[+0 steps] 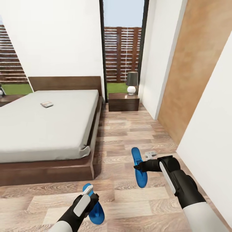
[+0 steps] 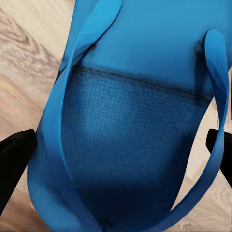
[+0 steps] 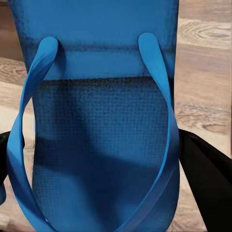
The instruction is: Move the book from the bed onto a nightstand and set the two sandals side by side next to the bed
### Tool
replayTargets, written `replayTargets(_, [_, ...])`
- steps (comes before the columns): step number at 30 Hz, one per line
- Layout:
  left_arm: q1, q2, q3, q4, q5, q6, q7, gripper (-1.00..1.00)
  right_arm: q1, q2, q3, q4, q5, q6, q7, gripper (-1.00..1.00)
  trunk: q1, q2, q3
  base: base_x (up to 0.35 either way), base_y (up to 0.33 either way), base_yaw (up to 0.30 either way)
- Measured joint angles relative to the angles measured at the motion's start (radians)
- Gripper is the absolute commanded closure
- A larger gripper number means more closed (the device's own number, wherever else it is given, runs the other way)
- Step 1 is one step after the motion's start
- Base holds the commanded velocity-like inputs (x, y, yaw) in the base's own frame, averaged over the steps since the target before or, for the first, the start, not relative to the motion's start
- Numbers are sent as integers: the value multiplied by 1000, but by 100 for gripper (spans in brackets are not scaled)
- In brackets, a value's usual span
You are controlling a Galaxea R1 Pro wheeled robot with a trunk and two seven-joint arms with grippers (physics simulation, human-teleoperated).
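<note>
Each gripper holds one bright blue sandal above the wood floor. My left gripper (image 1: 93, 201) is shut on the left sandal (image 1: 96, 211), whose sole and straps (image 2: 130, 145) sit between the black fingers (image 2: 14, 159). My right gripper (image 1: 138, 167) is shut on the right sandal (image 1: 139, 169), held flat; its sole (image 3: 101, 145) sits against a black finger (image 3: 205, 179). The book (image 1: 47, 104) lies on the pale mattress of the bed (image 1: 48, 129), far ahead to the left. A dark nightstand (image 1: 123, 101) stands beside the bed's head, under the window.
A grey-shaded lamp with a white base (image 1: 131, 82) stands on the nightstand. A second dark cabinet (image 1: 6, 99) shows at the bed's far left. A white wall and wood panel (image 1: 193, 71) close the right side. Wood floor (image 1: 129, 129) runs between bed and wall.
</note>
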Motion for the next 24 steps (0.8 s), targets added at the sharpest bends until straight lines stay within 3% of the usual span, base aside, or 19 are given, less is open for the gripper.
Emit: replayTargets(24, [0,3,2,2,1,-3,-4,100,0,0,3,7,1,0,0,100,0,0,-7,188,-295,236])
